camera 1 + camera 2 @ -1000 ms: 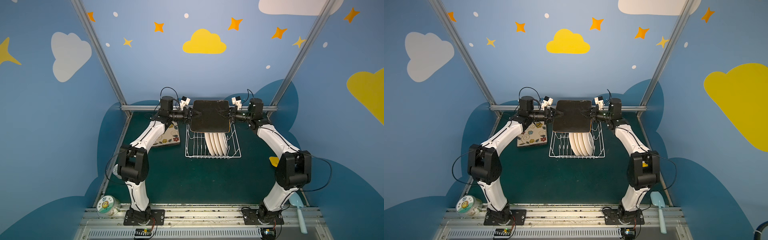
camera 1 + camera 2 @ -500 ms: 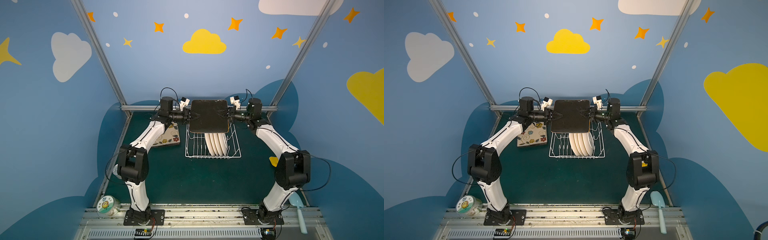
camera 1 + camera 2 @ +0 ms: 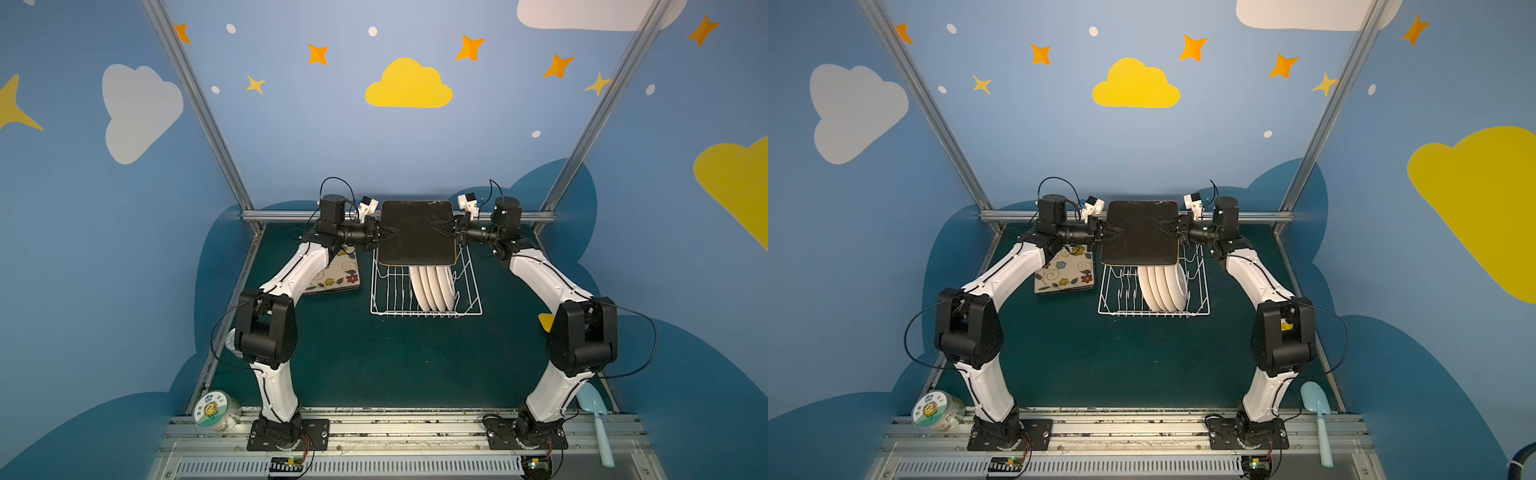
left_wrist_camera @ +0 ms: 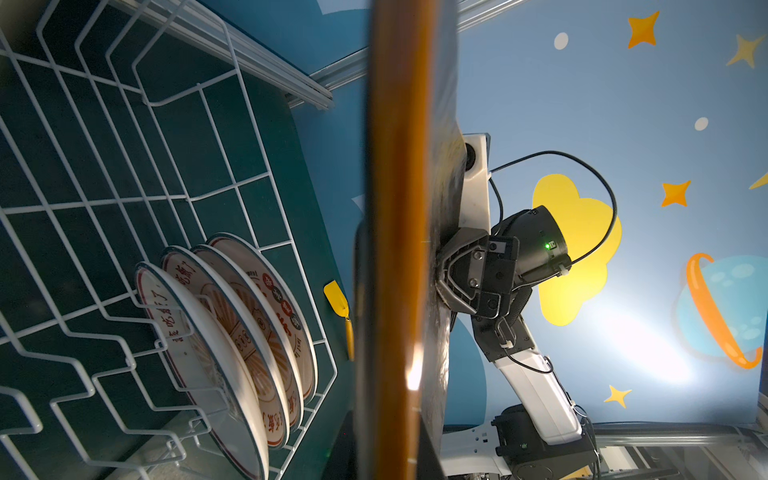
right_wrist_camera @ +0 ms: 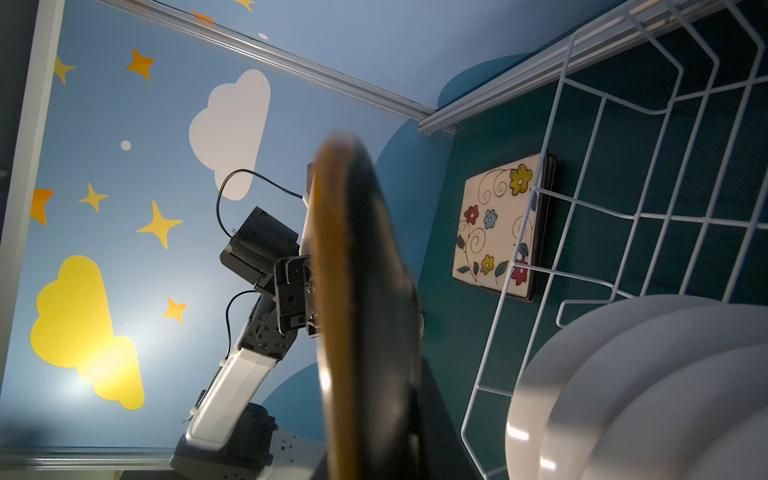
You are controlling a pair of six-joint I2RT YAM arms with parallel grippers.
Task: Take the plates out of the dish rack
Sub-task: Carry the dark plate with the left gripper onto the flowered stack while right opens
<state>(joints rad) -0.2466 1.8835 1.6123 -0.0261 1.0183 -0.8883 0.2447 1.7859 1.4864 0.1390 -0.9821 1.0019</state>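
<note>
My left tool (image 3: 384,236) and right tool (image 3: 442,227) each pinch an opposite edge of one square plate (image 3: 415,232). Its back is matte black and its rim orange-brown (its face is turned away from both top views). It hangs roughly upright above the far end of the dish rack (image 3: 399,313), a white wire basket with sloping sides. Four glossy round cream plates (image 3: 430,286) stand on edge between the rack's tines. Left of the rack, a flowered square plate (image 3: 336,276) lies flat on the dark green table (image 3: 374,357).

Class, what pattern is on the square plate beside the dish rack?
The square plate shows coloured flowers and swirls on cream, clearest in the right wrist view.
</note>
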